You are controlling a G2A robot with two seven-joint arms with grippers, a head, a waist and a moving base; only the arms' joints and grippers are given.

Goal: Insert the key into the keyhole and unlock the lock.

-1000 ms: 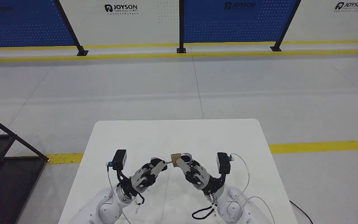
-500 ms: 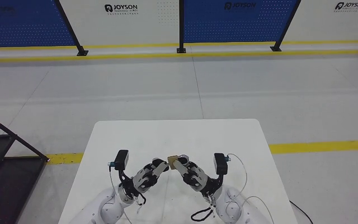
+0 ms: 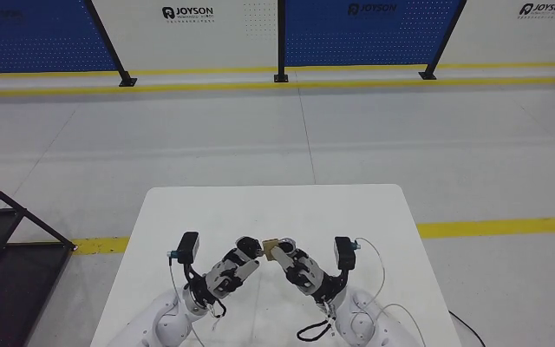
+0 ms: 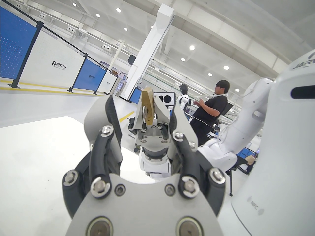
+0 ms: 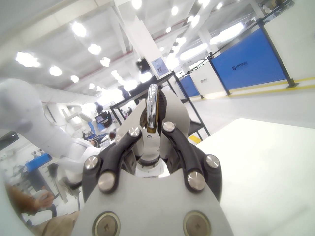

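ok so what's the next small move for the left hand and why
Probably ease the left hand forward toward the lock, then close. Its fingers are open and empty, and the right hand holds the lock with its brass end facing that gap. Whether a key sits there, I can't tell.

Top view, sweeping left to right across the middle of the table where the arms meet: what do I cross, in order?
left gripper → lock → right gripper
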